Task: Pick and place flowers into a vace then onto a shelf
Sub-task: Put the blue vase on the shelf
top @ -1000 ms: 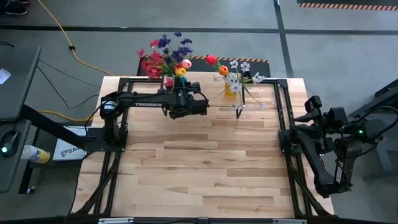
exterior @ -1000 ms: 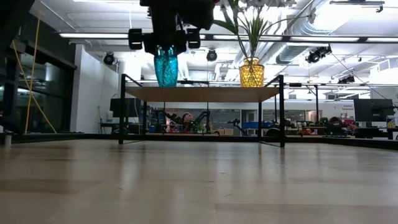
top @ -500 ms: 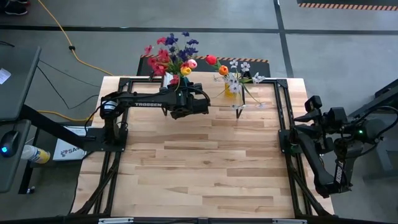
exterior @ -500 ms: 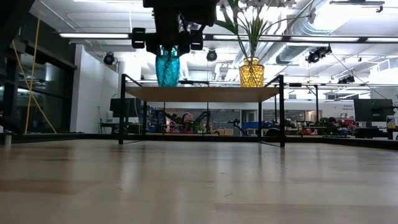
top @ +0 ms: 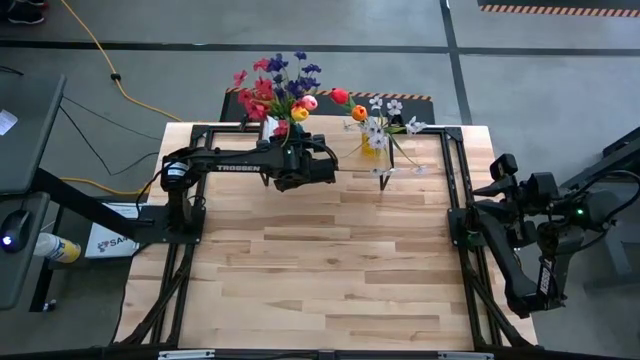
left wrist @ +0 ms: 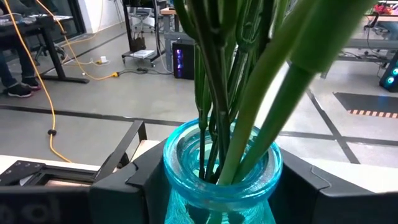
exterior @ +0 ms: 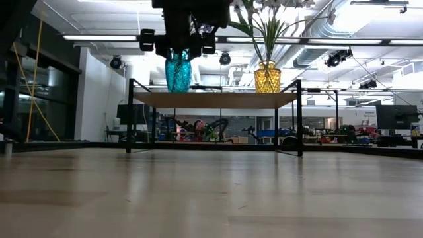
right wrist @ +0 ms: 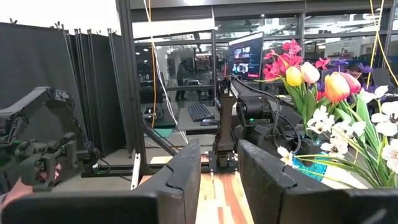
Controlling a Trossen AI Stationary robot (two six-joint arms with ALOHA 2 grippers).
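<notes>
At the bench's far edge, left of middle: your left gripper (top: pixel 303 158) is at work, reaching in from the left side.
Left gripper: its fingers are clamped on the turquoise vase (exterior: pixel 177 70); in the left wrist view the dark fingers (left wrist: pixel 127 181) sit against both sides of the glass just under the rim.
Turquoise vase: upright, ribbed glass, at the left end of the shelf (exterior: pixel 215 99). From the low view you cannot tell whether its base touches the board or hangs just above it.
Flowers: the flowers (top: pixel 280 85) stand bunched in the turquoise vase, green stems (left wrist: pixel 227 93) packed through its mouth, blooms red, pink, purple and yellow, spreading out past the bench's far edge.
Shelf: a low light-wood board on thin black legs, standing along the far edge of the bench (top: pixel 330 270), running from left of the middle to right of it.
Yellow vase: the yellow vase (exterior: pixel 267 77) stands upright on the right end of the shelf, well apart from the turquoise one, with small white blooms (top: pixel 385 125) and an orange and a red one above it.
Right gripper: your right gripper (right wrist: pixel 214 171) waits off the bench's right edge, about level with its middle, fingers a little apart with nothing between them, pointing across toward the left arm's base.
Beyond the bench: a yellow cable (top: pixel 100 55) trails over the grey floor at the far left.
</notes>
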